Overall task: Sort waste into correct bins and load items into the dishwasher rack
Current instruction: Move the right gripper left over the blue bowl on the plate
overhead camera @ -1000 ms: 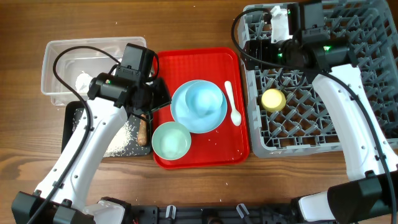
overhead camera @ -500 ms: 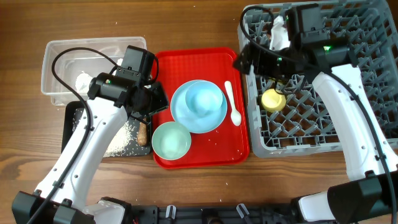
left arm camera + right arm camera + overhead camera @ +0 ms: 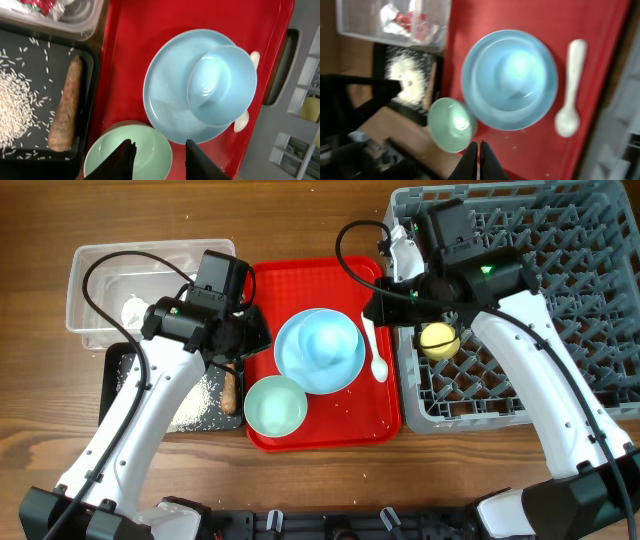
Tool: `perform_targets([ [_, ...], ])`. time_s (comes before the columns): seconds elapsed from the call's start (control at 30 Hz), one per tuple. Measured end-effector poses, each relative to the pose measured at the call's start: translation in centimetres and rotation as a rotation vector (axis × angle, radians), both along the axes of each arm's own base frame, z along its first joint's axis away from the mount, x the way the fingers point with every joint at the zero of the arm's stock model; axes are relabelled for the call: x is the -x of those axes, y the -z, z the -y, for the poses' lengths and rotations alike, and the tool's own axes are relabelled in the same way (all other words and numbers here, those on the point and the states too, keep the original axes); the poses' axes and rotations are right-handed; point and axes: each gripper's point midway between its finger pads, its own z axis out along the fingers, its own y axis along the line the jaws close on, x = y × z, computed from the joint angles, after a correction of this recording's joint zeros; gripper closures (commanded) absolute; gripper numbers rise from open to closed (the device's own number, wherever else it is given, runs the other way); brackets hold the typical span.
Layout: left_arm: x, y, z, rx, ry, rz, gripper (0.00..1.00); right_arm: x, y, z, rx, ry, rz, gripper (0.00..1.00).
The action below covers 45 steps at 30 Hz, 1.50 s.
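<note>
Holds left gripper [image 3: 157, 150] parted, empty, over round pale green plastic bowl [image 3: 106, 156], probably to lift it; holds right gripper [image 3: 478, 148] clenched, empty, near small white plastic spoon [image 3: 569, 90].

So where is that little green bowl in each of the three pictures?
Overhead: green bowl, lower left corner of the red tray.
Left wrist: bottom edge, left of centre, cut off.
Right wrist: lower left of centre.
Shared landmark: the blue plate beside it, up and right.

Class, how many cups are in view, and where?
2: the light blue cup sits on the light blue plate; the small yellow cup lies in the dishwasher rack.
</note>
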Motion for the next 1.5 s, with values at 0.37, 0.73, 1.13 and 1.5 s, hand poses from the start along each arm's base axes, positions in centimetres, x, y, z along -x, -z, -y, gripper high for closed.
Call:
perform_targets([
  [0.37,-3.3,-1.4,-0.3,-0.026,-0.032,0.153,0.7,-0.5,1.4,3.0,0.171,0.082,0.01,0.96],
  [0.73,-3.1,-1.3,0.1,0.0,-0.022,0.141,0.67,-0.7,1.4,3.0,0.175,0.14,0.0,0.96],
  [1.13,-2.9,-1.2,0.0,-0.007,-0.023,0.13,0.66,-2.3,1.5,5.6,0.313,0.178,0.092,0.94],
  [1.5,-3.6,-1.5,-0.1,-0.011,-0.03,0.162,0.65,-2.6,1.4,5.5,0.301,0.183,0.099,0.94],
])
